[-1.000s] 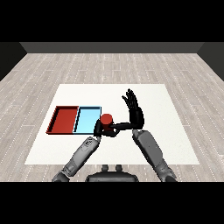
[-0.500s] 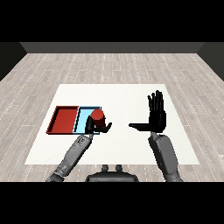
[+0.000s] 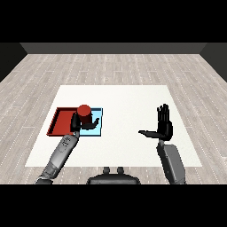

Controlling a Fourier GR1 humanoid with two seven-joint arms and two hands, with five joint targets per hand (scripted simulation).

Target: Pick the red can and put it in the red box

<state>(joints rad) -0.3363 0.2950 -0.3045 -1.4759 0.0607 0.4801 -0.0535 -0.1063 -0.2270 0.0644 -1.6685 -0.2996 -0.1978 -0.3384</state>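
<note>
Red can (image 3: 84,111) sits gripped in the left hand (image 3: 81,124), fingers curled round it, held up over the seam where the red tray (image 3: 62,119) meets the light blue tray (image 3: 98,128). Looks like the carry step, so roughly past the halfway mark: picked up, not yet put down. Hard to say exactly which tray lies straight under the can right now, probably the edge between the two.

Next move, by my guess: needs a small shift toward the outer side of the left hand, so the can ends up properly above the red tray floor, then a lowering and an opening of the fingers. Worth watching the shared wall between trays; letting go too close to it could leave the can leaning or landing in the blue one.

Right hand (image 3: 163,126) hangs well apart on the far side of the table (image 3: 133,97), fingers straight and spread, thumb out, holding nothing. Nothing else between the can and the red tray.
</note>
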